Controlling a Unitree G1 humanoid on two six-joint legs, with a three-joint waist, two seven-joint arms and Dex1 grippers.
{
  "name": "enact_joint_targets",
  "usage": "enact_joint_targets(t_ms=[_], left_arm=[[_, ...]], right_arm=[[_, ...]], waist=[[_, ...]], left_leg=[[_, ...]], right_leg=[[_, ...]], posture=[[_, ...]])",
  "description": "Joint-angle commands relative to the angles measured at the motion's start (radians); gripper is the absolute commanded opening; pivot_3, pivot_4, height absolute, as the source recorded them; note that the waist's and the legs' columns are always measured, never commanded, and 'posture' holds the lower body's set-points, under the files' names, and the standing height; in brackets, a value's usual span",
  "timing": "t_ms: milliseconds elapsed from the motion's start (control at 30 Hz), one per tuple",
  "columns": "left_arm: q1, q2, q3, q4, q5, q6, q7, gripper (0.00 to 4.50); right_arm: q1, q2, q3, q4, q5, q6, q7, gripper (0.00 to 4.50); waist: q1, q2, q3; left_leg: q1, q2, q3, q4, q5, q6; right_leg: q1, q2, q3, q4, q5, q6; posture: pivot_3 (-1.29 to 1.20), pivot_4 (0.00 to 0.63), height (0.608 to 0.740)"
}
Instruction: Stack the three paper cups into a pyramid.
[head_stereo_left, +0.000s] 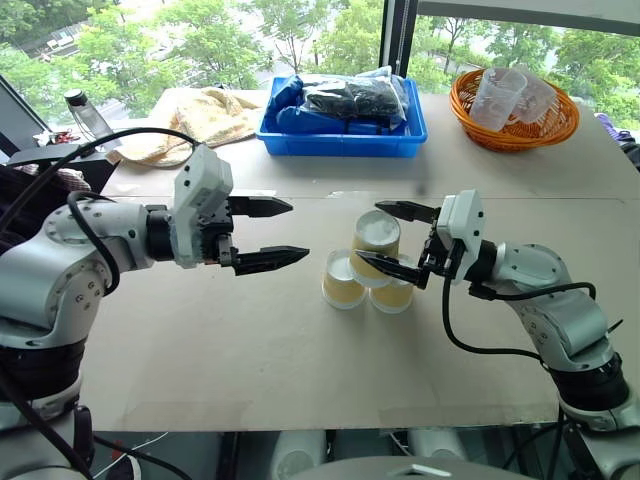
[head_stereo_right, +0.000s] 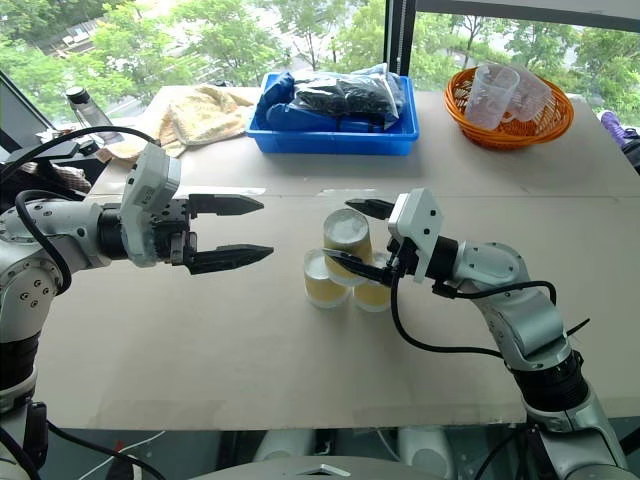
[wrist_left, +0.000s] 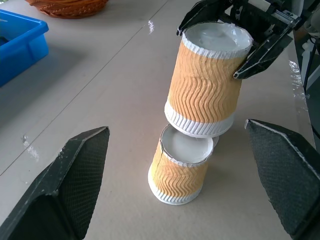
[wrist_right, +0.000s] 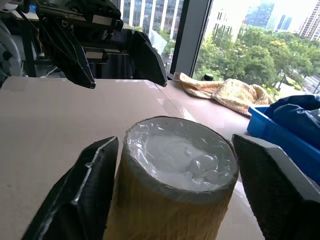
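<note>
On the tabletop (head_stereo_left: 200, 360) the three paper cups form a small pyramid near the middle, all upside down with white bases up. The left base cup (head_stereo_left: 343, 279) and the right base cup (head_stereo_left: 392, 293) stand just beside each other, and the top cup (head_stereo_left: 376, 243) is held over them, tilted a little.

The right gripper (head_stereo_left: 398, 240) reaches in from 3 o'clock with its fingers closed on either side of the top cup; the right wrist view shows each finger against the cup's wall, so the cup is held. The left gripper (head_stereo_left: 279, 233) hangs at 9 o'clock of the stack, well apart from it, fingers spread wide and pointing at the cups.

Toward 12 o'clock, at the far edge of the tabletop, sits a blue tray (head_stereo_left: 340, 141) holding dark and blue packets. At about 1 o'clock an orange basket (head_stereo_left: 512, 128) carries clear plastic cups (head_stereo_left: 495, 97). At about 10 o'clock lie a crumpled yellow cloth (head_stereo_left: 205, 117) and, beyond it, a bottle (head_stereo_left: 88, 118). None of these lies between the grippers and the stack; only the right gripper's fingers hold the top cup.
</note>
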Motion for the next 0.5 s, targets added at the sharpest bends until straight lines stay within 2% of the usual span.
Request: enact_joint_targets(t_ms=[33,267,400,500], left_arm=[[-0.018,0.01,0.012,-0.019,-0.015,-0.012,-0.003,4.5],[-0.014,0.006,0.011,-0.019,-0.015,-0.015,-0.005,4.5],[0.075,-0.032,0.058,-0.075,-0.019,-0.08,0.006,4.5],[0.179,-0.061,0.147,-0.1,-0.046,-0.119,0.003,4.5]], right_arm=[[-0.011,-0.005,-0.014,-0.027,-0.001,-0.017,0.016,4.47],[0.01,0.0,-0.08,-0.069,0.067,-0.01,0.014,4.47],[0.103,-0.082,-0.193,-0.113,0.138,-0.005,0.067,4.47],[0.173,-0.153,-0.301,-0.15,0.231,0.037,0.089,4.47]], waist=[[0.0,0.0,0.0],[0.0,0.0,0.0],[0.006,0.0,0.0],[0.005,0.0,0.0]], left_leg=[[0.0,0.0,0.0,0.0,0.0,0.0],[0.0,0.0,0.0,0.0,0.0,0.0],[0.0,0.0,0.0,0.0,0.0,0.0],[-0.002,0.0,0.001,0.0,0.0,0.0]], right_leg=[[0.0,0.0,0.0,0.0,0.0,0.0],[0.0,0.0,0.0,0.0,0.0,0.0],[0.0,-0.001,0.0,-0.001,0.0,0.0],[-0.001,-0.002,0.0,-0.001,0.0,0.0]], posture=[[0.0,0.15,0.733],[0.0,0.15,0.733],[0.0,0.15,0.733],[0.0,0.15,0.733]])
